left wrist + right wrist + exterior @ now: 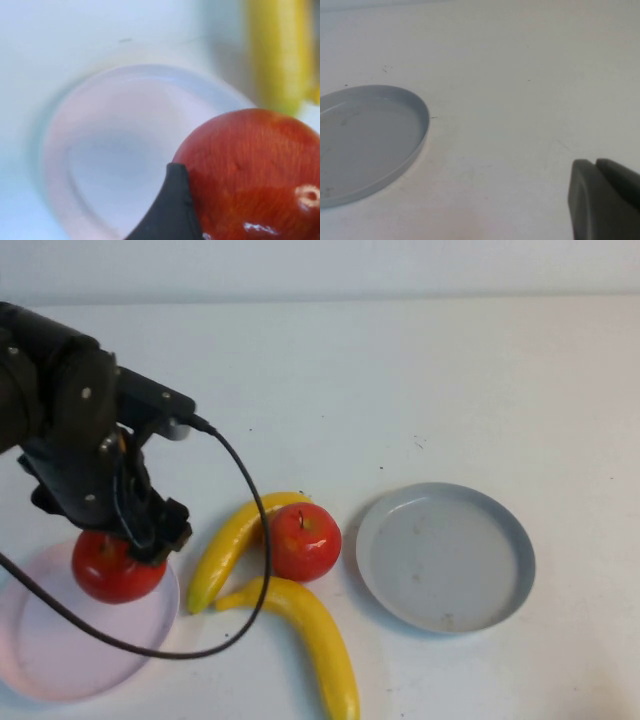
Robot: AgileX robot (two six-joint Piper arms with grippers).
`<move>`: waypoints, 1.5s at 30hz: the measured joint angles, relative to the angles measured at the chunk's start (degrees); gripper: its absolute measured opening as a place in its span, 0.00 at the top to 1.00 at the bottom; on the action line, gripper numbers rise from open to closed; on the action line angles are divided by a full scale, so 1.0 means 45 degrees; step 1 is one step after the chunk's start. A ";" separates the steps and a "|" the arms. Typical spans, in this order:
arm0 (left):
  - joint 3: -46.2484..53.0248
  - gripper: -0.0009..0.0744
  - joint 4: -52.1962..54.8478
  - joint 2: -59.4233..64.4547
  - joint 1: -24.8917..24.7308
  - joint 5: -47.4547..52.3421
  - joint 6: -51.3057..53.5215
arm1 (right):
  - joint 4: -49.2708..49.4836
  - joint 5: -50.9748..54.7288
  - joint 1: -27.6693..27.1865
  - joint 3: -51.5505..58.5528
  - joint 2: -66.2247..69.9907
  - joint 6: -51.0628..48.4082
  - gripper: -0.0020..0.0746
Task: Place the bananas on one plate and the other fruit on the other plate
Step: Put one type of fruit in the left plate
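Note:
My left gripper (122, 545) is shut on a red apple (118, 570) and holds it over the far right edge of the pale pink plate (55, 655). The left wrist view shows the apple (255, 165) beside one dark finger (170, 212), with the pink plate (115, 150) under it. The second apple (303, 541) sits on the table between the two bananas (232, 543) (318, 638). The grey-blue plate (445, 558) to the right is empty. My right gripper (602, 202) is shut and empty, off to the side of the grey-blue plate (365, 140); it is out of the high view.
A black cable (255, 540) from the left arm loops across the table over the near banana and past the second apple. A banana (280, 50) lies just to the right of the pink plate.

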 joint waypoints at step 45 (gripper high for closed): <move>-0.0790 0.10 -0.2249 0.0858 -0.0517 -0.3386 0.0192 | 0.0000 0.0000 0.0000 0.0000 0.0000 0.0000 1.00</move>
